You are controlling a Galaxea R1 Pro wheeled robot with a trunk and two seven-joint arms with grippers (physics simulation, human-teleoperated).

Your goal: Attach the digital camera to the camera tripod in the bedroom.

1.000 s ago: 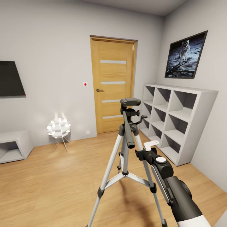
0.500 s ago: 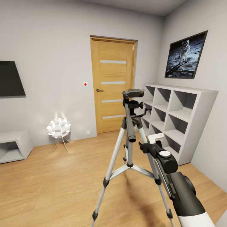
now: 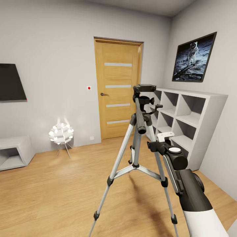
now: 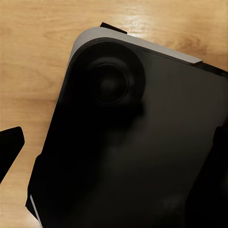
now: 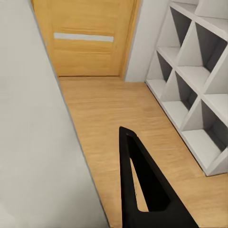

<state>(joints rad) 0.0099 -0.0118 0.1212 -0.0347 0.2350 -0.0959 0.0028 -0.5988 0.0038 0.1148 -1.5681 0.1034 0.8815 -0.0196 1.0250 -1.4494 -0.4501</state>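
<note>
Held up off the wooden floor (image 3: 49,194) is the camera tripod (image 3: 138,138), just in front of the white shelf unit (image 3: 187,121) and right of the door (image 3: 118,89). The right claw (image 3: 157,144) is holding the tripod by one leg; the left claw's grip state cannot be told.

The room is seen from head height, facing the wooden door (image 3: 118,89) and the shelf unit (image 3: 184,123), with the camera tripod (image 3: 140,144) close ahead. Door, shelf and plank floor (image 5: 123,118) are shared with the right wrist view. The left wrist view is pointed steeply down at the floor, close against a dark body (image 4: 137,142).
</note>
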